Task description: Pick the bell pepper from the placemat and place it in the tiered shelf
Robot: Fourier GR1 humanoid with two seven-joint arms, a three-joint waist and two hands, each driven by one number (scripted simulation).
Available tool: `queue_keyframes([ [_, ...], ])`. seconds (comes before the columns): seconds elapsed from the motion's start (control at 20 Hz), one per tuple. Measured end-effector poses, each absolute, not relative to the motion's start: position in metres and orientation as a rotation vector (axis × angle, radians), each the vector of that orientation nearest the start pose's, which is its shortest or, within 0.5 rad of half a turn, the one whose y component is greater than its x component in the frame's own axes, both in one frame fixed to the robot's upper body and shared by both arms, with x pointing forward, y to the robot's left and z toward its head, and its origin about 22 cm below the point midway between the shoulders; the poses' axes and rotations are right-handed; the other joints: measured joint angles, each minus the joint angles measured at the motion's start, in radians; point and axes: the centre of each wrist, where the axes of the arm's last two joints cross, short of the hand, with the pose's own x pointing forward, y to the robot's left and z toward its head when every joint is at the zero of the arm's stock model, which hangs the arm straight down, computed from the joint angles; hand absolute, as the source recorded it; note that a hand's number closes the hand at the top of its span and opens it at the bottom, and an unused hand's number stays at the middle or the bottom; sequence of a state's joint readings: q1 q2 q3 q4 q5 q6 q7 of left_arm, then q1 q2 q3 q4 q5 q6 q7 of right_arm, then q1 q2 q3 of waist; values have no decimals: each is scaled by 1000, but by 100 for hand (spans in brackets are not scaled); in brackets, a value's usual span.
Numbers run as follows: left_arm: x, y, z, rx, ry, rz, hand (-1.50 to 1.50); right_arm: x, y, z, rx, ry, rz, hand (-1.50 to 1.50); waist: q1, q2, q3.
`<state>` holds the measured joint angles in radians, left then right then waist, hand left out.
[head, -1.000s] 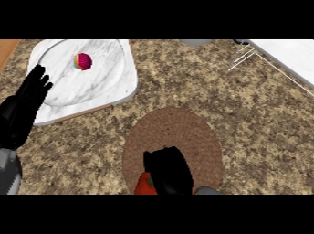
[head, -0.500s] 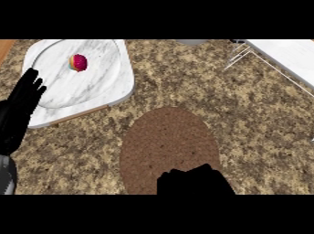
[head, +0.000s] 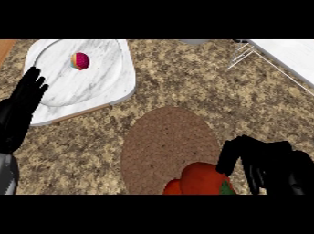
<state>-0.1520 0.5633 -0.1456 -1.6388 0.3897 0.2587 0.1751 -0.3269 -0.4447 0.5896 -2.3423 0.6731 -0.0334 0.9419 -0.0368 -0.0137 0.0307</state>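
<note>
1. My right hand [head: 278, 167] shows at the lower right of the head view, just beside the bell pepper [head: 201, 178]. Its fingers hang down in a curl next to the pepper's right side, but I cannot tell whether they are closed on it or only touching it.
2. The bell pepper is red with a bit of green at its lower right. It sits at the near end of the placemat [head: 166, 146], partly cut off by the view's lower edge.
3. The placemat is a brown oval lying flat on the speckled surface [head: 186, 77], roughly in the middle of the view.
4. My left hand [head: 21, 107] rests at the left edge with its fingers straight and pointing up, holding nothing. Its fingertips overlap the near left rim of the marble tray [head: 112, 77].
5. The marble tray lies at the upper left, well apart from the placemat. A small pink and yellow item [head: 80, 60] sits on it near its far side.
6. The tiered shelf [head: 288, 64], white with thin wire legs, stands at the upper right, well apart from the pepper.
</note>
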Motion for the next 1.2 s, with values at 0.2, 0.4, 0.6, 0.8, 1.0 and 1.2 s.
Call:
queue_keyframes([
  [0.2, 273, 293, 91, 162, -1545, -80, 0, 176, -169, 219, -845, -1750, 686, 150, 4, 1, -2],
  [0.4, 274, 293, 90, 162, -1555, -87, 0, 188, -191, 240, -906, -1730, 605, 150, 7, 1, 0],
  [0.6, 276, 292, 90, 163, -1552, -86, 0, 195, -221, 262, -897, -1710, 555, 150, 11, 1, -1],
  [0.8, 277, 294, 90, 161, -1552, -85, 0, 207, -258, 281, -877, -1681, 502, 150, 15, 2, -1],
  [1.0, 278, 292, 89, 155, -1555, -92, 0, 221, -304, 287, -867, -1666, 428, 150, 20, 3, -1],
  [1.2, 280, 292, 90, 148, -1560, -95, 0, 229, -349, 287, -859, -1649, 384, 150, 23, 3, -1],
])
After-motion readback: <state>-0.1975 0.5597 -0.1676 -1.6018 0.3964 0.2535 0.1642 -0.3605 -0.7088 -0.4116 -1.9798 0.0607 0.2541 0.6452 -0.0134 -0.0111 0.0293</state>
